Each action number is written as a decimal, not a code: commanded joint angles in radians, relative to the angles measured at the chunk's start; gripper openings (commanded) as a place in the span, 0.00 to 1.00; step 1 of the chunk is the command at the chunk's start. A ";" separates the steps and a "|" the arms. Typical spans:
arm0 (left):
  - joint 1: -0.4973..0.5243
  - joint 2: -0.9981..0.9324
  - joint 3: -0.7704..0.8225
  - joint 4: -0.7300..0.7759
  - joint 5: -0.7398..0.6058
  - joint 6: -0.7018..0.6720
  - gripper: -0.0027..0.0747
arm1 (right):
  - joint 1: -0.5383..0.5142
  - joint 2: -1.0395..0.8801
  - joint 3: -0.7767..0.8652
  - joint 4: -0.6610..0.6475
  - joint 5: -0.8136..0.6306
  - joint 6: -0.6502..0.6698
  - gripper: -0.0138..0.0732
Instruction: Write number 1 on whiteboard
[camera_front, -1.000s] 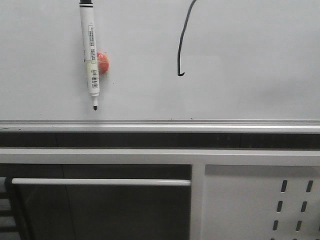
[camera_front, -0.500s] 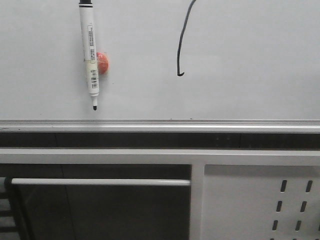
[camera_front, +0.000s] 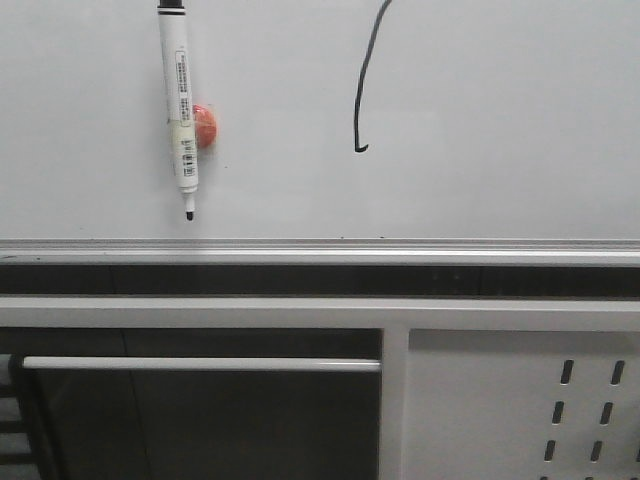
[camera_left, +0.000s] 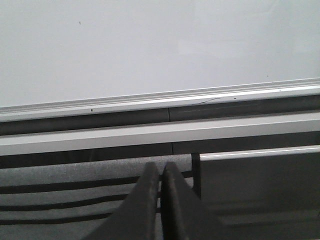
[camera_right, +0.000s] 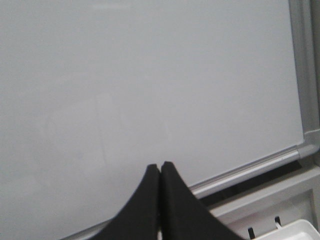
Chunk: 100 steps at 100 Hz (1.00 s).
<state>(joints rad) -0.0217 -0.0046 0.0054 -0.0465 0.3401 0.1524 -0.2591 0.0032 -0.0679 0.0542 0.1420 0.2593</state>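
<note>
The whiteboard (camera_front: 500, 120) fills the upper half of the front view, with its silver rail along the bottom. On it is the number 1 (camera_front: 360, 95), a thin black, slightly curved stroke with a small hook at its lower end. A white marker (camera_front: 182, 110) hangs tip down on the board, held by an orange-red magnet (camera_front: 206, 126). Neither gripper shows in the front view. My left gripper (camera_left: 160, 166) is shut and holds nothing, below the board's rail (camera_left: 160, 100). My right gripper (camera_right: 160, 166) is shut and holds nothing, facing the whiteboard (camera_right: 150, 75) near its lower corner.
Below the board runs a grey frame beam (camera_front: 320, 312) with a horizontal bar (camera_front: 200, 364) under it. A white metal panel with slotted holes (camera_front: 500, 410) stands at the lower right. The board's corner cap (camera_right: 306, 150) shows in the right wrist view.
</note>
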 joint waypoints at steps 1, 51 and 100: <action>0.002 -0.027 0.021 0.005 -0.046 -0.009 0.01 | -0.002 -0.034 0.023 -0.083 -0.162 0.087 0.07; 0.002 -0.027 0.021 0.005 -0.046 -0.009 0.01 | 0.324 -0.032 0.108 -0.337 -0.071 0.086 0.07; 0.002 -0.027 0.021 0.005 -0.046 -0.009 0.01 | 0.319 -0.032 0.108 -0.312 0.177 0.035 0.07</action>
<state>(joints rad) -0.0217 -0.0046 0.0054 -0.0458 0.3401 0.1524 0.0661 -0.0100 0.0134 -0.2501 0.3398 0.3363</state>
